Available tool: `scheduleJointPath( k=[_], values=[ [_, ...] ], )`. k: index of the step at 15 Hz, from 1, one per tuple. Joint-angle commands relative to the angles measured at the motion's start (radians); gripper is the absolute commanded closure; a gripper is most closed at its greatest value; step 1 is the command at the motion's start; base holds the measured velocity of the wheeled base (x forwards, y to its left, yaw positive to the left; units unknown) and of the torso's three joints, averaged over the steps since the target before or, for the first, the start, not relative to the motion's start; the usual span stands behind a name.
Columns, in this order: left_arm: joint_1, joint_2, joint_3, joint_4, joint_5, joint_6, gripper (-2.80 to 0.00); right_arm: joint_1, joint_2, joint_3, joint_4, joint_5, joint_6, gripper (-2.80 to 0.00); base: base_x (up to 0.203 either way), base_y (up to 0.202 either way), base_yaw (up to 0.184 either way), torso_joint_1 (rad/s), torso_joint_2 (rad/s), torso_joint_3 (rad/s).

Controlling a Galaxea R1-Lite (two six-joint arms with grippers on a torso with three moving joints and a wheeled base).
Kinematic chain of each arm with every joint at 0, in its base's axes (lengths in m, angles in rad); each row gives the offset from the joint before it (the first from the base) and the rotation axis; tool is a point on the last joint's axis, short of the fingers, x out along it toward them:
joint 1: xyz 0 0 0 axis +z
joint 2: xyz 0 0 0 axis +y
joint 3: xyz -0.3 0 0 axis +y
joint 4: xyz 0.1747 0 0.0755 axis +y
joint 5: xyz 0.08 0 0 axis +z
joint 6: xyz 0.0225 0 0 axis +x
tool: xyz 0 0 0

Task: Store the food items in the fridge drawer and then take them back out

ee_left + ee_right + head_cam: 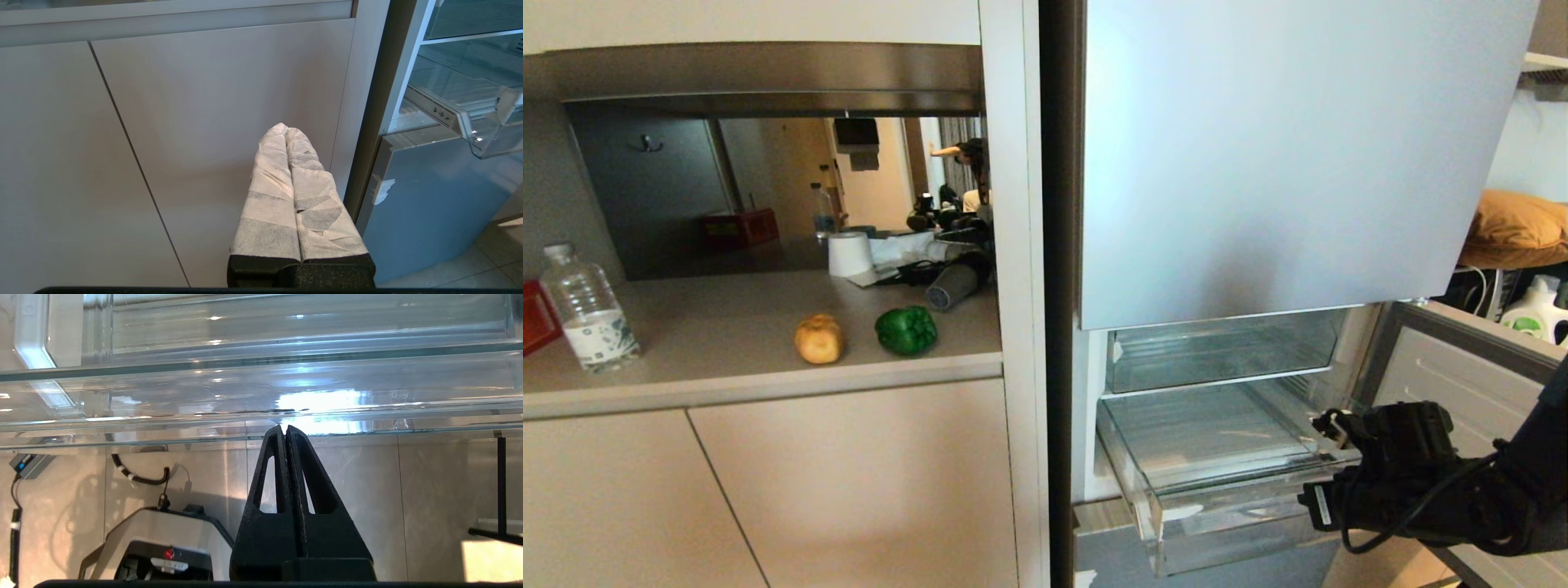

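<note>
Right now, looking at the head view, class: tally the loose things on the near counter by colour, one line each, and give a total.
Tan-brown: 1, the potato
Green: 1, the bell pepper
Clear: 1, the water bottle
Red: 1, the box, cut off at the picture's edge
Total: 4, not counting the clutter at the back

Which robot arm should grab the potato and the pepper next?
Probably the left. The potato and green pepper sit on the counter on the robot's left side. The left gripper hangs shut by the cabinet below it. The right gripper is shut, down at the open fridge drawer.
</note>
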Motion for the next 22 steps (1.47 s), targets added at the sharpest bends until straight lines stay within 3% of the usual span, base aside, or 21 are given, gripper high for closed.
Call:
scheduleJointPath(
  k=[1, 4, 14, 18, 22],
  values=[
    [0.0, -0.002, 0.0, 0.001, 0.0, 0.0, 0.0, 0.0, 0.033, -0.04, -0.006, 0.004, 0.0, 0.0, 0.0, 0.0, 0.0, 0.0, 0.0, 0.0],
    [0.0, -0.002, 0.0, 0.001, 0.0, 0.0, 0.0, 0.0, 0.073, -0.119, -0.006, 0.041, 0.002, 0.0, 0.0, 0.0, 0.0, 0.0, 0.0, 0.0],
    [0.0, -0.002, 0.0, 0.001, 0.0, 0.0, 0.0, 0.006, 0.278, -0.394, -0.011, 0.044, 0.003, 0.0, 0.0, 0.0, 0.0, 0.0, 0.0, 0.0],
    [0.0, -0.002, 0.0, 0.001, 0.0, 0.0, 0.0, 0.006, 0.307, -0.457, -0.01, 0.043, -0.002, 0.0, 0.0, 0.0, 0.0, 0.0, 0.0, 0.0],
    [0.0, -0.001, 0.0, 0.001, 0.0, 0.0, 0.0, 0.009, 0.288, -0.43, -0.009, 0.042, -0.01, 0.0, 0.0, 0.0, 0.0, 0.0, 0.0, 0.0]
  ],
)
